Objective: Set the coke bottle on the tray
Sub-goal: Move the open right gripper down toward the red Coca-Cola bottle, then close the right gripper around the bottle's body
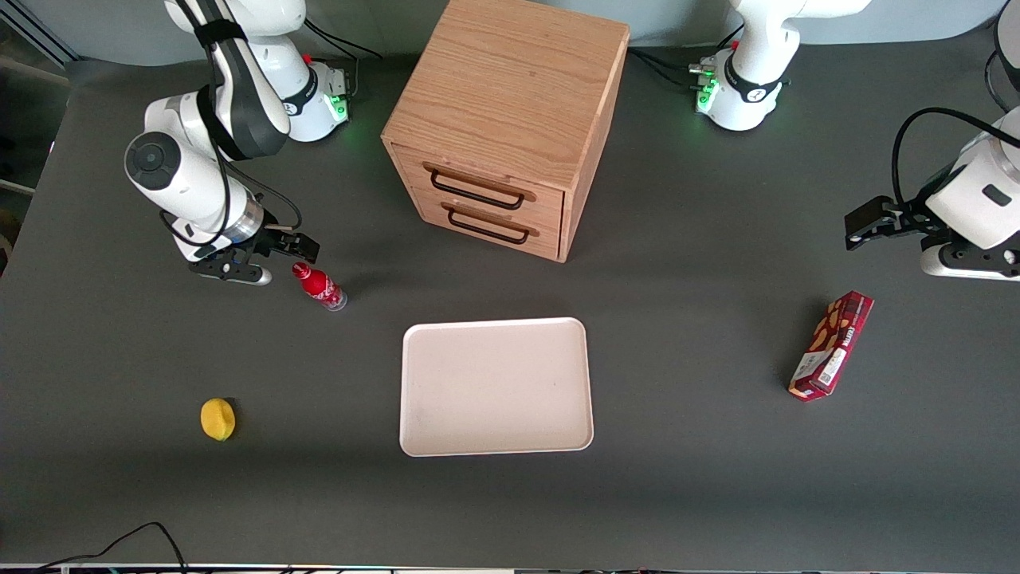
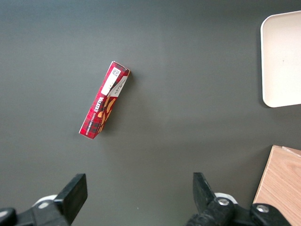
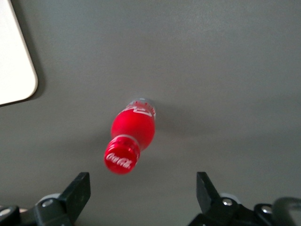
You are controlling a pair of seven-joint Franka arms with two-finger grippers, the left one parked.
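Tool (image 1: 271, 257) wide open, hovering just beside upright coke bottle (image 1: 319, 286); tray (image 1: 496, 387) nearer cam.

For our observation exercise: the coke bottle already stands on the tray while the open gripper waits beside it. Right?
Not quite: the coke bottle stands on the table, apart from the tray, as the front view shows. The open gripper does wait beside it.

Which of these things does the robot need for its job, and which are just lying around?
Needed:
coke bottle, standing on the table
tray
gripper, open, beside the bottle's cap

Just lying about:
wooden cabinet
snack box
yellow thing
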